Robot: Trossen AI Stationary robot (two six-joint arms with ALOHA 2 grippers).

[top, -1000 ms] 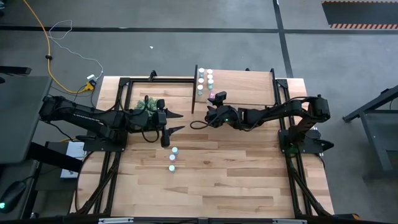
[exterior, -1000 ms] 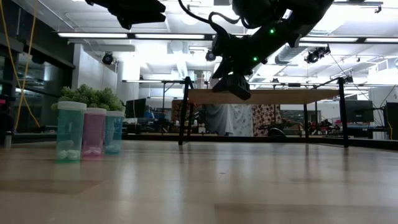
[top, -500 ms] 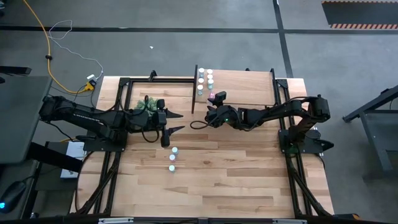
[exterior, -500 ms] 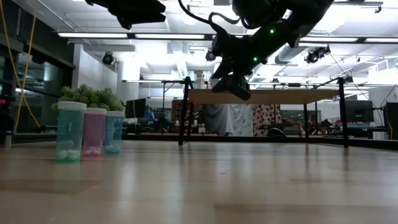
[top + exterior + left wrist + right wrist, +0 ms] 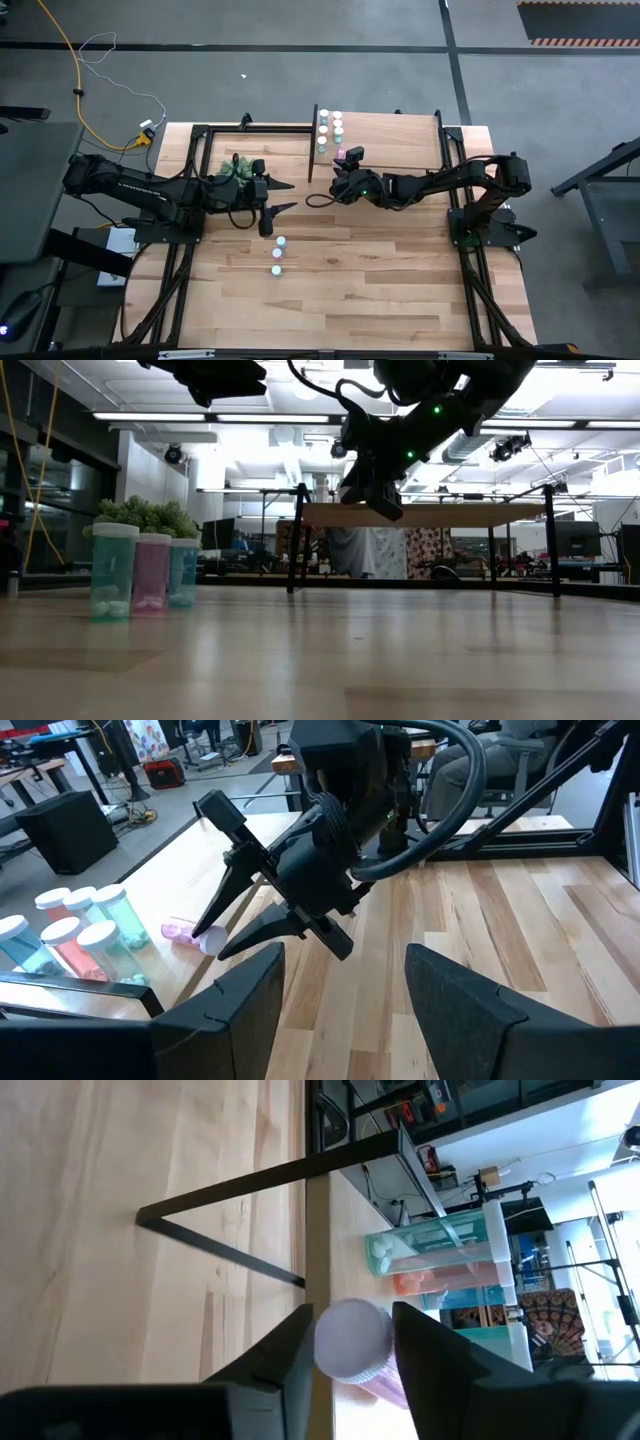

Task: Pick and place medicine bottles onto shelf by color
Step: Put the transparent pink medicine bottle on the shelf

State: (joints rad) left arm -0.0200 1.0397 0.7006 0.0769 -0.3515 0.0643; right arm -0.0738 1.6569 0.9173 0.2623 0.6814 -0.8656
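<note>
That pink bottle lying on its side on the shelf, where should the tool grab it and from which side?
Take the pink bottle across its round body just behind the white cap, coming level along the shelf from the cap end. It lies flat with the cap facing the right tool, whose closing fingers sit either side. The left tool waits over the table.

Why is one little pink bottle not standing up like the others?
The pink bottle lies tipped on its side on the shelf, while the other bottles stand upright. The right pincer is closing around its cap.
</note>
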